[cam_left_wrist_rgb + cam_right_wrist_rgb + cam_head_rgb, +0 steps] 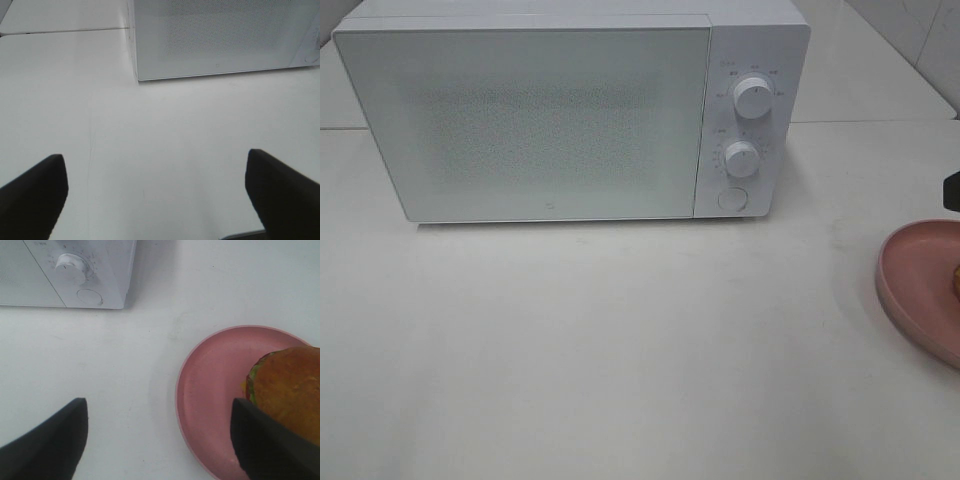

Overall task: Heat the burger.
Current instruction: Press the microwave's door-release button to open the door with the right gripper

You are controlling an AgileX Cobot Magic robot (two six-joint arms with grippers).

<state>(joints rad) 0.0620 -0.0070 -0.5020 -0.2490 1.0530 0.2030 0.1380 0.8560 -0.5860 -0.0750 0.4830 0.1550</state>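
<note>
The burger (287, 390) is sitting on the pink plate (210, 385), just ahead of the right jaws and off their gap. These and the left jaws are hanging apart, empty. The microwave (520, 110) is standing shut, so it is likely needing its round button (732, 199) pressed squarely first.

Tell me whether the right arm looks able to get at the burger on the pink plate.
Probably yes: the right tool hangs open right by the round pink plate, the small golden-brown-bun burger sits uncovered on it, and nothing stands between.

Kitchen-type setup: white microwave (570, 115) w/ dials on white counter (620, 350), tiled wall (920, 40) behind
</note>
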